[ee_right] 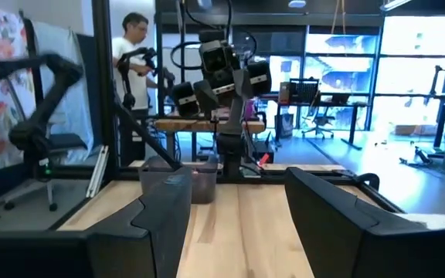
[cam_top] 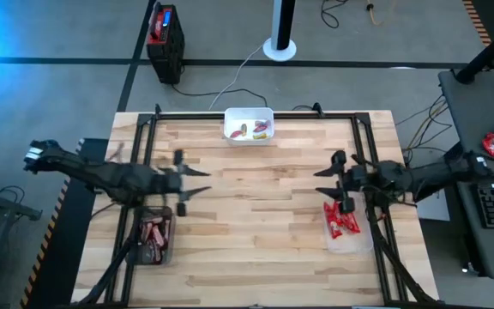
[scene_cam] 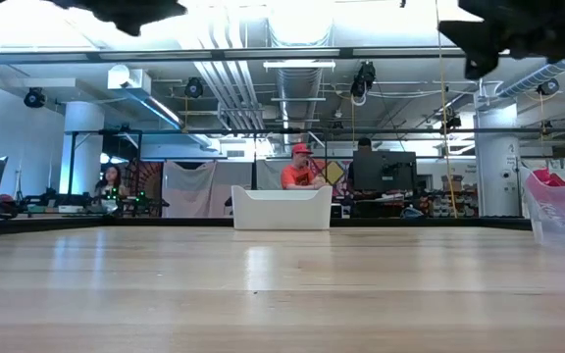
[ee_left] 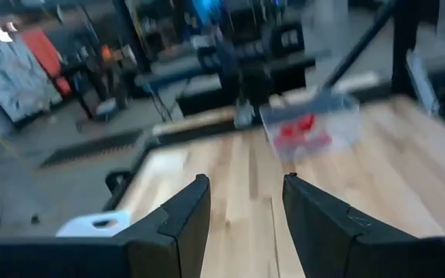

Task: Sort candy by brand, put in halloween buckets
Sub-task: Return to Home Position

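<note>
Candy lies in all three bins in the high view. There is yellow and red candy (cam_top: 254,130) in the white bin (cam_top: 231,116) at the far edge of the wooden table (cam_top: 264,249), pinkish-red and white candy (cam_top: 154,230) in the dark grey bin (cam_top: 154,258) near the left front, and red candy (cam_top: 341,219) in the clear bin (cam_top: 354,245) near the right front. The left gripper (cam_top: 206,181) hangs over bare wood just beyond the dark grey bin, its fingers part open toward the table's middle and holding nothing. The right gripper (cam_top: 322,182) faces it from just beyond the clear bin's far end, likewise part open and empty, and the two are well apart. A black-and-red box (cam_top: 165,39) stands on the floor past the table. From table height, the white bin sits mid-way along the far edge, the dark grey bin shows at the left edge and the clear bin with its red candy at the right. Only dark parts of both arms show along the top, high above the wood. A person in a red shirt (scene_cam: 300,172) sits in the room behind. The left wrist view shows that gripper's two fingers apart with bare wood between them; the clear bin and red candy lie well ahead, blurred. In the right wrist view the fingers are equally parted and empty, and the dark grey bin lies well ahead with the left arm (ee_right: 226,77) above it and a standing person (ee_right: 134,62) beyond.
</note>
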{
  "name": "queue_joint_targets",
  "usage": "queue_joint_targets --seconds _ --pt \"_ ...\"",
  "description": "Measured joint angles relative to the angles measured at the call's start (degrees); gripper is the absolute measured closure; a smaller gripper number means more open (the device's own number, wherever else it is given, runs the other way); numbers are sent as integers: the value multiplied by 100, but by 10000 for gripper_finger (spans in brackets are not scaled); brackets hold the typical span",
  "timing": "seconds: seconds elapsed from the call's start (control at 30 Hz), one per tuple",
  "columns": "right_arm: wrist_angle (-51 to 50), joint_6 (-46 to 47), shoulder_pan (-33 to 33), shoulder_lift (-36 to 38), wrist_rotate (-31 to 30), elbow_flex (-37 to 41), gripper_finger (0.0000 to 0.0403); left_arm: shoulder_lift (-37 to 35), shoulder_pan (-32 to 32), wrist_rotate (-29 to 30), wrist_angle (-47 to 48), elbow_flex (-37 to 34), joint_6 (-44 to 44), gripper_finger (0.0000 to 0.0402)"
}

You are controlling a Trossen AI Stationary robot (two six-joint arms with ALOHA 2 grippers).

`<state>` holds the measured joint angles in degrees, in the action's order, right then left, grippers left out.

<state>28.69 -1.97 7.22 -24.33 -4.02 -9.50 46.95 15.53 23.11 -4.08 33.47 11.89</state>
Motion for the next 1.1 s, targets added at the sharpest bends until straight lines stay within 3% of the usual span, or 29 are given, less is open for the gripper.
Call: queue_joint_targets --seconds 0.3,0.43,0.6,0.67,0.93,1.1 --pt "-2616 -244 -2 2274 -1 -138 199 -3390 -5 336 72 -1302 216 255" --pt "-3424 -534 2 2395 114 -387 199 -4709 0 350 288 -1910 357 255" --pt "-3179 -863 0 2430 1073 -247 199 -4400 -11 920 -371 -2326 462 255" --pt "-2496 -877 5 2422 1311 44 199 -4485 -10 955 -357 -2544 466 255" --pt "-1487 -1204 -14 2421 855 864 199 -4635 -18 1260 -235 -2760 275 255" --pt "-1180 -959 -13 2404 1279 879 199 -4542 -18 1236 -211 -2756 245 255"
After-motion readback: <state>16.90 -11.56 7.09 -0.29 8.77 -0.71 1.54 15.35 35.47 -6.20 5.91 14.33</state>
